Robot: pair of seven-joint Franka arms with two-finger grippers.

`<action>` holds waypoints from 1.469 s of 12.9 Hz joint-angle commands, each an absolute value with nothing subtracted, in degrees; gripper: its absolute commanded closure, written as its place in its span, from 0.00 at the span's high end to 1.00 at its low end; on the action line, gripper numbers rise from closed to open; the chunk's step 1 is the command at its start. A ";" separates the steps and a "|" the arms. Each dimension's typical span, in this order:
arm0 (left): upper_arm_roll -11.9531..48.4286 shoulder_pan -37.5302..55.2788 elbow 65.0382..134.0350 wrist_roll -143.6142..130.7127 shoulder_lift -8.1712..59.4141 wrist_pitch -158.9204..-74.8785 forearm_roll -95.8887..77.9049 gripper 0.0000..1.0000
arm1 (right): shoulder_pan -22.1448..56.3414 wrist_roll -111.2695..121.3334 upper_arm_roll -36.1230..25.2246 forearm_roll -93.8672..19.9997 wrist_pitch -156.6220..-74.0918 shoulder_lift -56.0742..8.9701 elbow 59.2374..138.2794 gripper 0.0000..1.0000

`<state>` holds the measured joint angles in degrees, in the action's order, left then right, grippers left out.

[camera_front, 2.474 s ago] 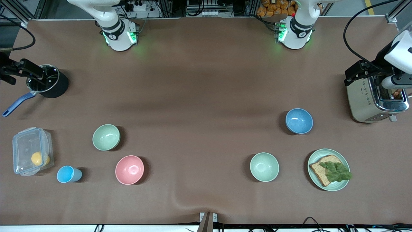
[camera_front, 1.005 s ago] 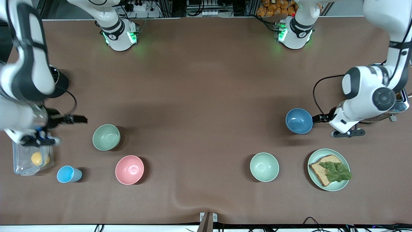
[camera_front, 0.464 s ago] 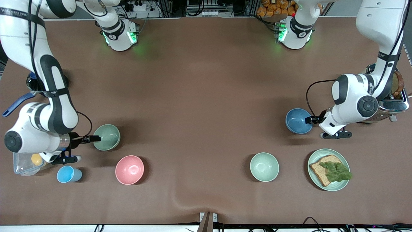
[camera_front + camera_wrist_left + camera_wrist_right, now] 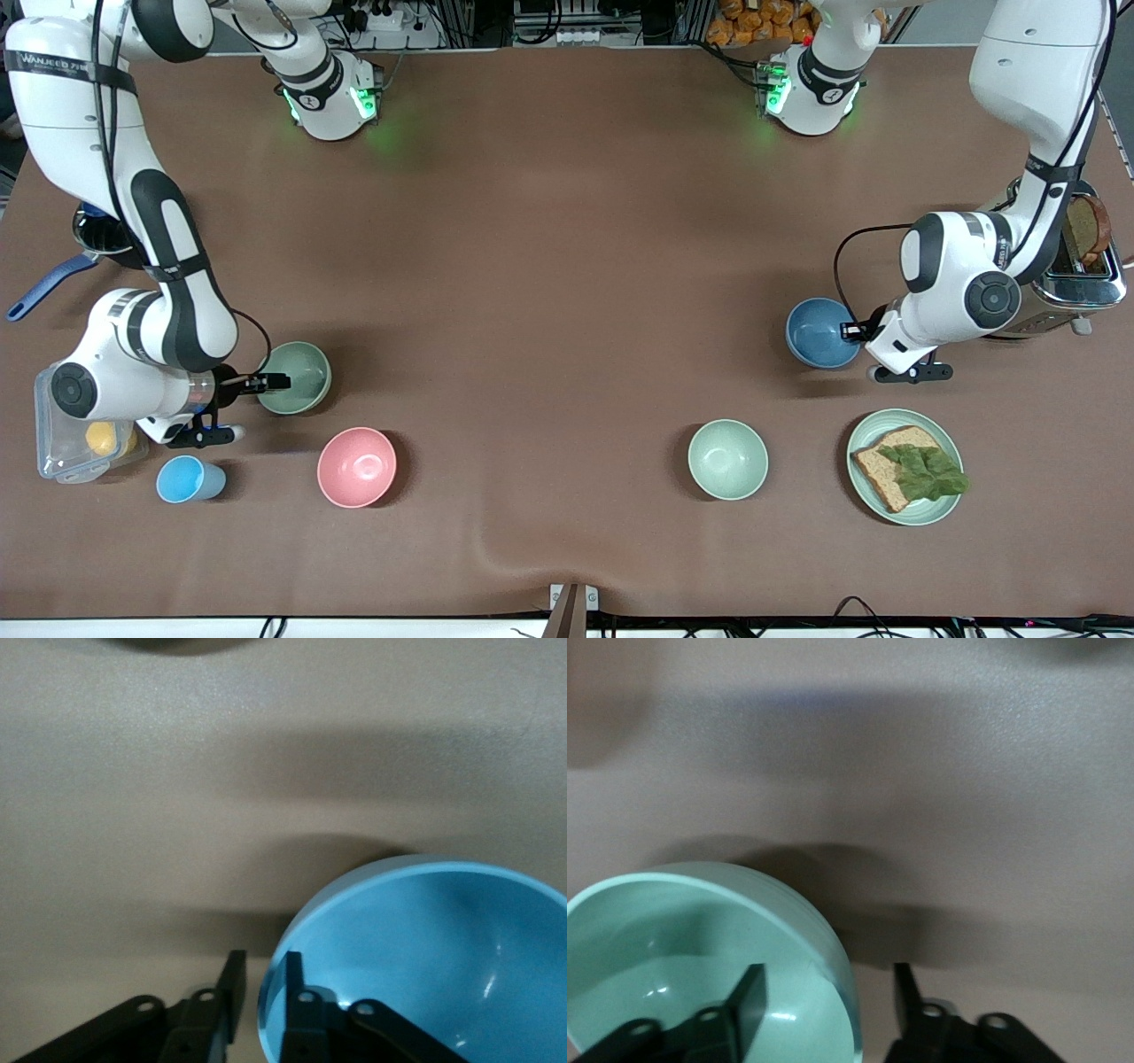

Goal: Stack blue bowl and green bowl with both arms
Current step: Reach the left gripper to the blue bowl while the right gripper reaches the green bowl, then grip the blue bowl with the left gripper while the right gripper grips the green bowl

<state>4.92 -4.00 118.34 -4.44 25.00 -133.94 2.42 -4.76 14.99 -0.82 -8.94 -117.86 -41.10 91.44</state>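
Note:
The blue bowl [image 4: 819, 332] sits upright on the table toward the left arm's end. My left gripper [image 4: 852, 332] is at its rim; in the left wrist view the gripper [image 4: 262, 992] is open, with one finger inside the blue bowl [image 4: 425, 948] and one outside, a small gap showing beside the rim. The green bowl [image 4: 299, 376] sits toward the right arm's end. My right gripper [image 4: 275, 383] is at its rim; in the right wrist view the gripper [image 4: 826, 997] is wide open astride the rim of the green bowl [image 4: 682, 948].
A paler mint bowl [image 4: 727, 459] and a plate with bread and lettuce [image 4: 864, 434] lie nearer the front camera than the blue bowl. A toaster [image 4: 1054, 292] stands beside the left arm. A pink bowl [image 4: 356, 467], blue cup [image 4: 188, 479] and clear container [image 4: 62, 443] lie near the green bowl.
Both arms swung in from the table's ends and came down to the bowls. In the last half second each gripper slid a little farther over its bowl's rim.

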 commanded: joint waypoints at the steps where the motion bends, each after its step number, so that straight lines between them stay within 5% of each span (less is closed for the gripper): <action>1: 6.40 -4.04 115.68 -4.48 24.43 -134.30 2.99 0.00 | -5.19 16.08 -0.35 -10.28 -118.39 -40.52 92.11 0.00; 7: 11.24 -4.13 105.67 -7.81 21.01 -122.90 1.24 0.00 | -4.40 15.12 -0.18 -10.28 -117.08 -39.73 91.58 0.00; 12: 15.81 -3.87 97.83 -14.84 21.01 -114.00 0.70 0.00 | 0.34 8.03 2.01 -11.95 -107.85 -33.23 90.53 0.00; 19: 19.68 -2.90 95.36 -24.25 21.88 -112.59 -0.44 0.00 | 14.30 -18.95 4.13 -23.81 -115.19 -33.83 87.98 0.00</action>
